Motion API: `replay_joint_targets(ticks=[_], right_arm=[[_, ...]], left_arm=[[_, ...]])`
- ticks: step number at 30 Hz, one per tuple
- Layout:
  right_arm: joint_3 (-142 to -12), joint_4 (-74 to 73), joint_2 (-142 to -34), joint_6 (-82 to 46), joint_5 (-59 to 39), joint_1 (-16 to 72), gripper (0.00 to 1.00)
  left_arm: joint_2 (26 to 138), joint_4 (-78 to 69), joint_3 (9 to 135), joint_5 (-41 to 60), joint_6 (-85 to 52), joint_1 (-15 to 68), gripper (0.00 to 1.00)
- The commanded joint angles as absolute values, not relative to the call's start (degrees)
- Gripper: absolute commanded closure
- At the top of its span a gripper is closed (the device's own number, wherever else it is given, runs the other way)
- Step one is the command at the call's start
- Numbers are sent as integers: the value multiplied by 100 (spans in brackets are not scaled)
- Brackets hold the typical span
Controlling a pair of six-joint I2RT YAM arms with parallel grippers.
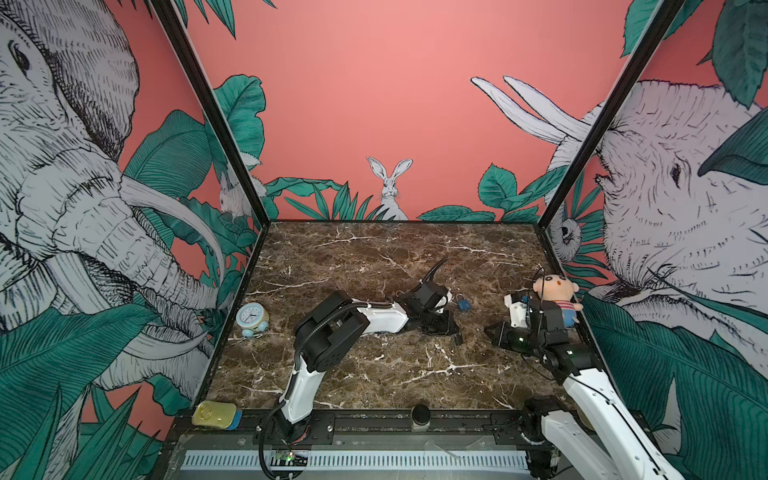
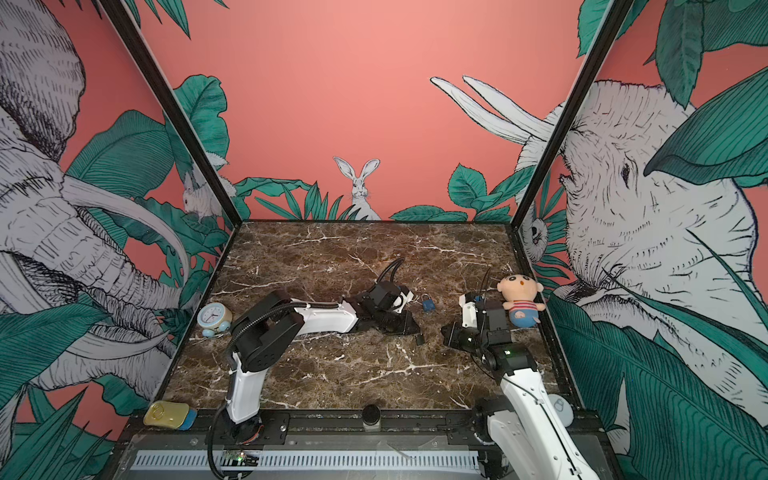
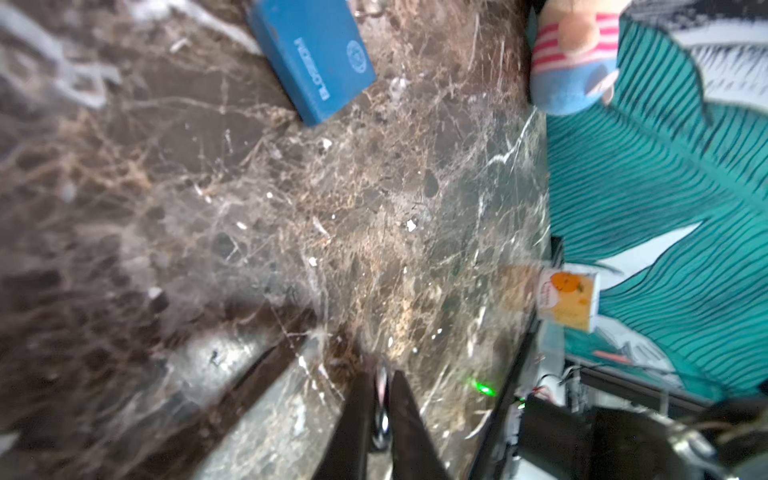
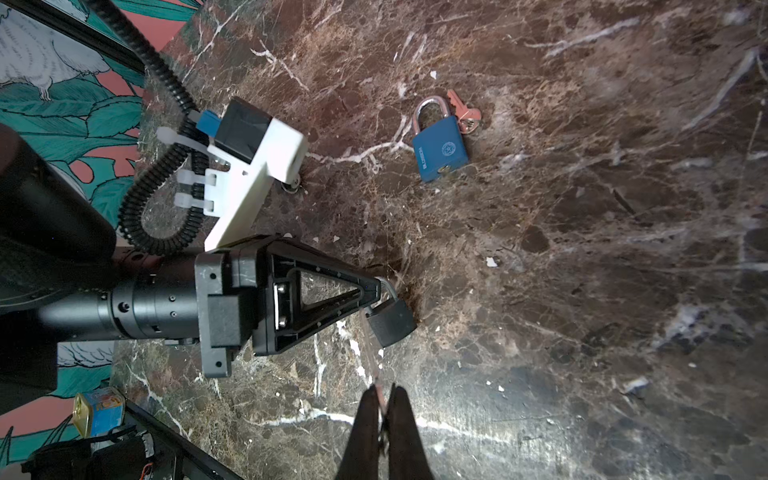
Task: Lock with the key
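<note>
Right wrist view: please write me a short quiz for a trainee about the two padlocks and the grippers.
1. True or false: keys lie beside the blue padlock.
2. Which padlock is at the tip of the left gripper? A blue; B black; C red.
3. Fill in: the right gripper has its jaws ____ (open or shut).
Key: 1 true; 2 B; 3 shut.

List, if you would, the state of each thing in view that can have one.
black padlock, shackle pinched by the left gripper; locked or not, cannot tell.
left gripper, jaws shut on the black padlock.
right gripper, jaws shut on the key.
blue padlock, shackle closed, lying flat, untouched.
alarm clock, upright.
plush doll, resting by the right wall.
tin, lid intact, lying on the front rail.
</note>
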State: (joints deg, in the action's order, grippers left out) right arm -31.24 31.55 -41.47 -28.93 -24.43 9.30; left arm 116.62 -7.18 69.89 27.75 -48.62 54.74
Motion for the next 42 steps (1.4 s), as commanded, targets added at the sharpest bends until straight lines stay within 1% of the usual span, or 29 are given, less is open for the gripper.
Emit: replay_joint_targets(ticks=[1, 3, 10, 14, 19, 23, 26, 31, 36, 42], right_arm=[[-3173, 3089, -4122, -2838, -2430, 904, 100], [-3184, 3087, -4122, -2833, -2437, 905, 100], [-3234, 3226, -4140, -2743, -2350, 905, 100], [-3105, 3145, -4157, -2789, -2450, 903, 100], [-2807, 2801, -4276, -2950, -2489, 914, 100], [-2771, 2668, -4617, -2796, -2478, 921, 100], [-2617, 2280, -4933, -2893, -2565, 941, 100], [-2580, 1817, -5368, -2961, -2502, 1050, 100], [-2539, 1361, -5792, -3089, -2413, 1217, 100], [-2560, 1023, -6318, -3153, -2193, 1421, 100]], left_arm=[[11628, -712, 7157, 2703, -4878, 5502, 73], [11624, -577, 7208, 2657, -4845, 5502, 71], [11408, -269, 7172, 2218, -4757, 5441, 70], [11082, -419, 6886, 2103, -4760, 5316, 69], [10508, -601, 6592, 1950, -4419, 5170, 70], [9821, -651, 6278, 1497, -4098, 5096, 70], [9248, -624, 5991, 1132, -3949, 4996, 70], [8448, -473, 5577, 921, -3800, 4709, 69], [7996, -311, 5295, 674, -3700, 4530, 68], [7857, -299, 5134, 632, -3705, 4485, 68]])
